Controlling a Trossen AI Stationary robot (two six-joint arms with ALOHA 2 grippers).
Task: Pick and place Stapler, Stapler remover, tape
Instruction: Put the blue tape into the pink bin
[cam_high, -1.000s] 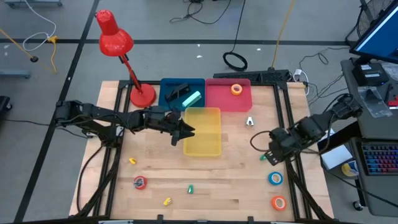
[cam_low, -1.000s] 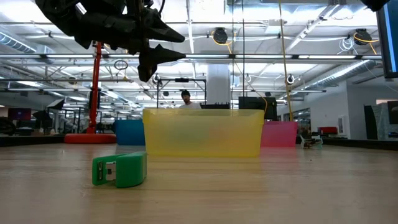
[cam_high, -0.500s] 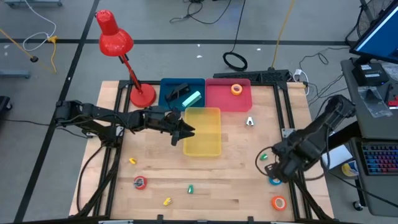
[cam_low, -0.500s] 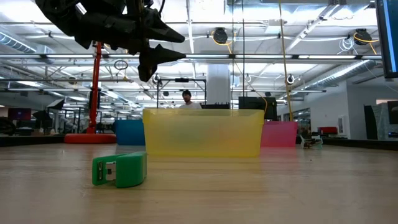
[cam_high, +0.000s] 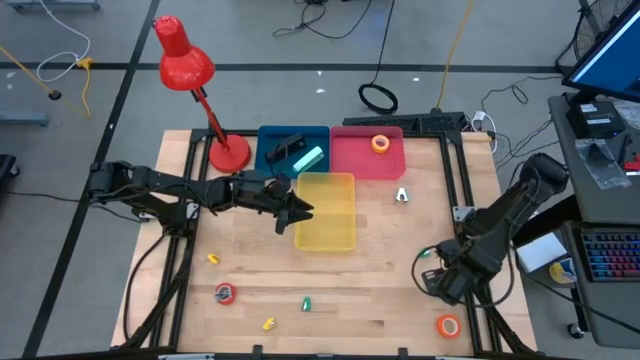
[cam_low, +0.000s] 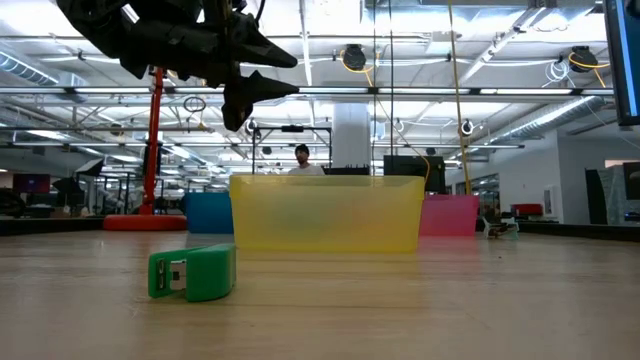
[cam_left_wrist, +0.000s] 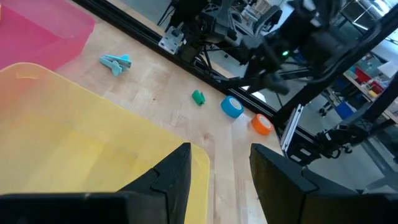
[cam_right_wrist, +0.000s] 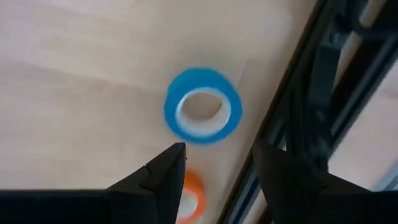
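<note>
A blue tape roll (cam_right_wrist: 202, 114) lies flat on the table near the right edge, with an orange roll (cam_right_wrist: 189, 193) nearer the front; the orange roll also shows in the high view (cam_high: 447, 325). My right gripper (cam_high: 445, 283) hovers open above the blue roll, covering it in the high view; its fingers (cam_right_wrist: 165, 180) stand clear of it. A red roll (cam_high: 225, 293) lies at the front left. A light-blue stapler remover (cam_high: 401, 195) lies right of the yellow bin (cam_high: 340, 240). Two staplers (cam_high: 295, 152) lie in the blue bin. My left gripper (cam_high: 300, 212) hangs open and empty over the yellow bin's left rim.
A pink bin (cam_high: 352, 160) at the back holds an orange roll (cam_high: 380, 144). A red lamp (cam_high: 190, 75) stands at the back left. Small green pieces (cam_high: 307, 301) (cam_high: 423, 253) and yellow pieces (cam_high: 213, 258) (cam_high: 268, 323) lie on the table. Black frame rails (cam_high: 478, 300) run along the sides.
My right gripper has gone toward the table's near edge and down, from beside the small green piece to above the blue tape roll, which it now covers in the high view.
</note>
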